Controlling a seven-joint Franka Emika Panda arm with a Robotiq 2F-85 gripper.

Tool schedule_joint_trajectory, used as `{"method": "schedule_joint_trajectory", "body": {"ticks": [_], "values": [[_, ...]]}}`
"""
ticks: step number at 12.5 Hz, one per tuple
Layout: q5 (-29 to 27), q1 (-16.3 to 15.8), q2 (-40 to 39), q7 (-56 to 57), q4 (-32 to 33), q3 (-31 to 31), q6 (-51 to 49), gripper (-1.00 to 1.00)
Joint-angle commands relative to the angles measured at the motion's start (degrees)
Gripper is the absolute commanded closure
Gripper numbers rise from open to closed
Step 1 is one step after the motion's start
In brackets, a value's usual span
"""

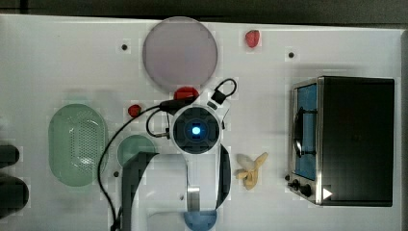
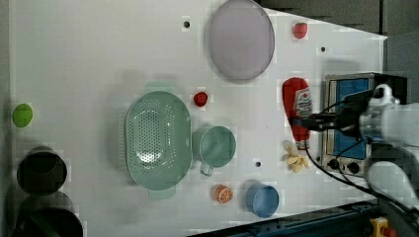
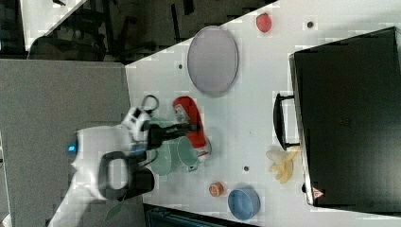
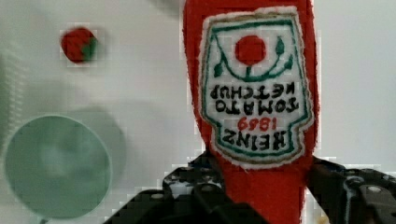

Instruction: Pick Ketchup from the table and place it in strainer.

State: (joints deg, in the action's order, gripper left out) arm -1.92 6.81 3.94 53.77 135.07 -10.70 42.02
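Top view: red soft Ketchup bottle (image 1: pixel 186 93) peeks out as a rounded red end from under the white arm, just below the round lilac plate (image 1: pixel 179 52); the pale mint-green oval perforated strainer (image 1: pixel 77 144) sits well apart at the top view's left, with the small round green bowl (image 1: pixel 136 149) between them.
Left view: gripper (image 2: pixel 299 121) is clamped across the Ketchup (image 2: pixel 298 109) at its narrowing part, the labelled wider body pointing toward the lilac plate (image 2: pixel 240 39); the strainer (image 2: pixel 158 139) lies empty across the white counter (image 2: pixel 89 59), a small red strawberry (image 2: pixel 200 98) near its rim.
Right view: Ketchup (image 3: pixel 189 124) hangs in the black fingers, seemingly lifted over the green bowl (image 3: pixel 188 153), though height is hard to judge.
Wrist view: Ketchup (image 4: pixel 252 93) fills the space between both jaws, which press its lower red part under the stitched label; the strawberry (image 4: pixel 78 44) and bowl (image 4: pixel 56 165) lie on the counter beyond.
Handling: fuzzy fabric and embroidered label suggest a plush toy, so likely light, squashy, grippy, not fragile.
Hold: the narrow part suits the grip; the long body may droop or swing, so a firm squeeze seems wise.
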Motion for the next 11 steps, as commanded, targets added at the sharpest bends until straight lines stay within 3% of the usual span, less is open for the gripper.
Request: {"method": "schedule_joint_trajectory", "body": {"ticks": [1, 7, 11], "values": [[0.1, -0.6, 3.2, 0.7, -2.9, -2.6, -6.1, -0.09], [-1.8, -3.2, 3.7, -20.5, -4.4, -12.9, -8.0, -0.09], [-2.4, -4.0, 0.6, -35.7, -5.0, -21.6, -3.5, -0.09]]}}
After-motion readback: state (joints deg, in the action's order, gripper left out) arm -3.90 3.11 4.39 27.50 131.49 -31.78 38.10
